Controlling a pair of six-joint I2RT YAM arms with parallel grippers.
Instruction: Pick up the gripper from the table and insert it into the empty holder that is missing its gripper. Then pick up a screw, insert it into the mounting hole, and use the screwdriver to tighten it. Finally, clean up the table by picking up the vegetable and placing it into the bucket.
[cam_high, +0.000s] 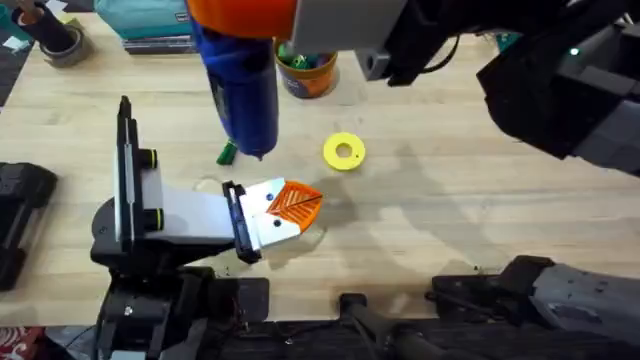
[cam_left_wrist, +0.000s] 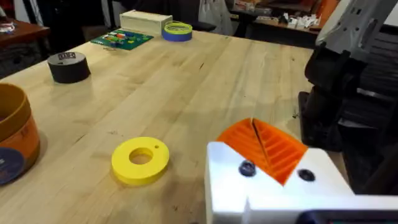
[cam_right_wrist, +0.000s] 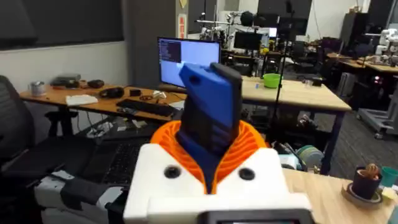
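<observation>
Overhead: right claw (cam_high: 250, 20) clenched on screwdriver (cam_high: 245, 95), top centre, tip down beside vegetable (cam_high: 227, 152). Left claw (cam_high: 285, 210) pressed together, lower centre. Screw-tightening step apparently; next calls for aligning tip.

Light: bright, even, from above; wood table (cam_high: 450, 230) well lit
Shadows: soft grey patches on the table right of the yellow disc (cam_high: 344, 151); a tight one under it
Blur: screwdriver (cam_high: 240, 90) and dark right arm (cam_high: 560, 80) large and smeared near the overhead camera
Glare: mild sheen on the wood in left wrist view
Background: room behind in right wrist view dimmer, monitor (cam_right_wrist: 186, 56) glowing
</observation>
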